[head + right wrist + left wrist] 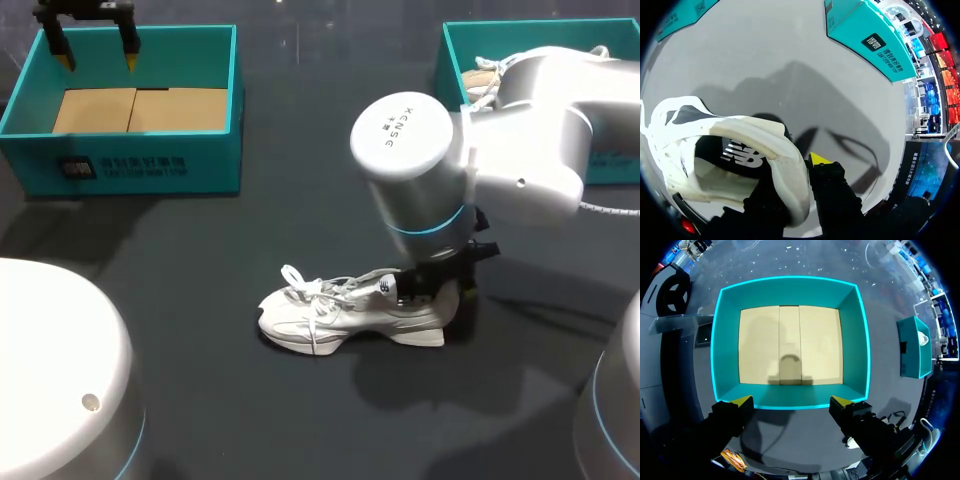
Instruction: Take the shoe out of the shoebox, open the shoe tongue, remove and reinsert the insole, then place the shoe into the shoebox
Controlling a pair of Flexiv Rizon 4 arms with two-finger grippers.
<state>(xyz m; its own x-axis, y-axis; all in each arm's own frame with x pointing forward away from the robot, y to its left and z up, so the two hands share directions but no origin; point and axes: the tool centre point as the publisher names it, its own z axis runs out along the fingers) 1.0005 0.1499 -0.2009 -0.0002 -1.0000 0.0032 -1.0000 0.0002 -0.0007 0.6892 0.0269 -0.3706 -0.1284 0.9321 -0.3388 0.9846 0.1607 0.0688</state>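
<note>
A white shoe (pixel 340 315) lies on its sole mid-table, toe toward the left, laces loose. My right gripper (pixel 440 290) comes down at its heel. In the right wrist view the heel collar (pixel 785 165) sits between the fingers, one yellow tip (pixel 817 159) outside and the other finger inside the shoe (pixel 715 150), so the gripper (pixel 797 170) is shut on the heel. The teal shoebox (pixel 120 160) with a cardboard floor stands at the back left. My left gripper (pixel 97 48) hangs open over that shoebox (pixel 855 340), fingertips (pixel 742 401) wide apart and holding nothing.
A second teal box (pixel 455 60) at the back right holds another light shoe (pixel 485 80); it also shows in the left wrist view (pixel 912 347) and the right wrist view (pixel 865 40). White arm housings fill the near left (pixel 50 370) and near right (pixel 615 400) corners.
</note>
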